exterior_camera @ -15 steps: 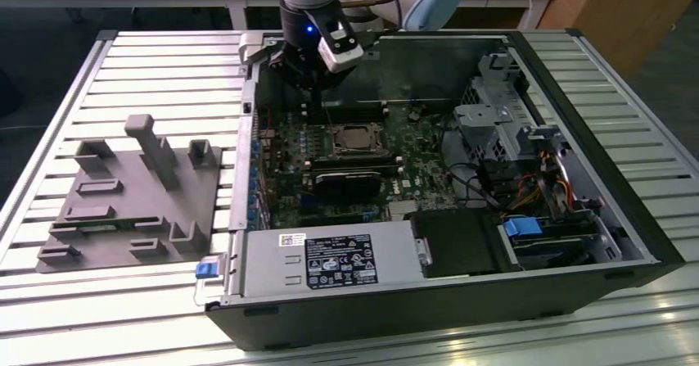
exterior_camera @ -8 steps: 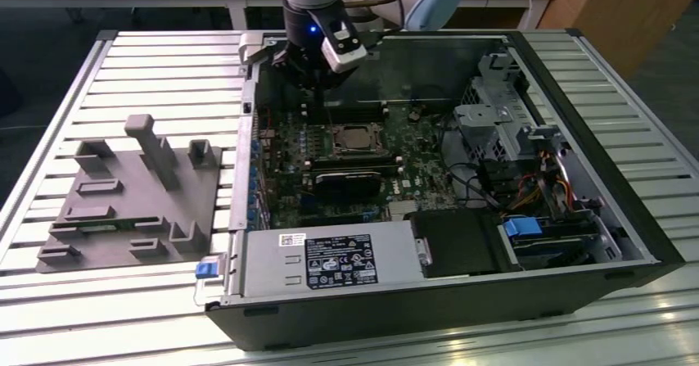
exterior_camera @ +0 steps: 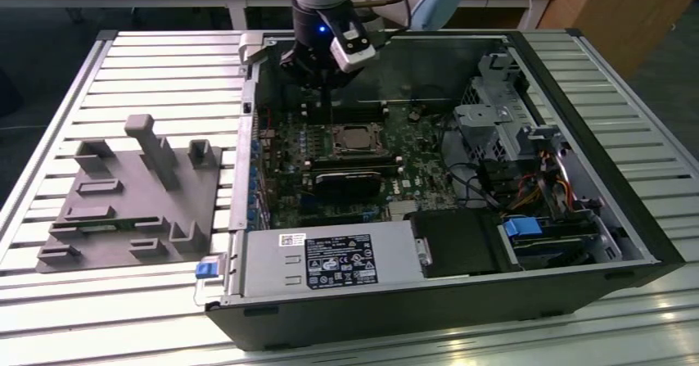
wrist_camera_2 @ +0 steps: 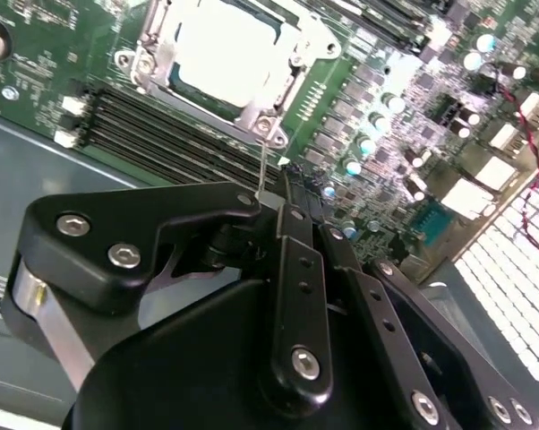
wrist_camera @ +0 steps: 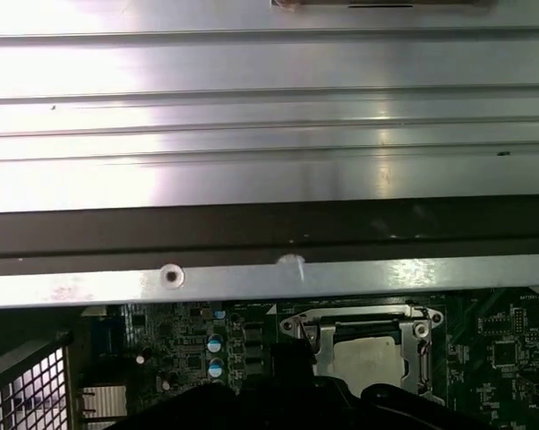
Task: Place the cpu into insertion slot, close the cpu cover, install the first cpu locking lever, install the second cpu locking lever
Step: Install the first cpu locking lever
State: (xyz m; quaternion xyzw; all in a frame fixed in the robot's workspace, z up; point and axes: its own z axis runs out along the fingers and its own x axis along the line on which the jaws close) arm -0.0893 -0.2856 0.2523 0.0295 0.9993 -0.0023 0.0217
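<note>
The arm reaches down from the far side of the open computer case [exterior_camera: 437, 178], its black gripper [exterior_camera: 317, 75] hanging just inside the case's back edge, above the green circuit board [exterior_camera: 327, 161] and a little short of the socket. In the second wrist view the gripper's [wrist_camera_2: 274, 193] fingers look pressed together around a thin silvery wire lever [wrist_camera_2: 263, 166] that runs from the fingertips toward the near corner of the socket; whether they truly pinch it or merely touch it I cannot tell for certain.

The small square silver-topped cpu [wrist_camera_2: 225, 49] lies flat in the dark, metal-rimmed insertion slot [exterior_camera: 356, 139], just ahead of the gripper. The thin silvery frame-shaped cpu cover [wrist_camera_2: 158, 54] appears folded down around it, which would explain why the chip sits level and framed.

The long black memory slots [wrist_camera_2: 162, 134] lie between the gripper and the socket. The case rests on a slatted metal bench [exterior_camera: 142, 55].
</note>
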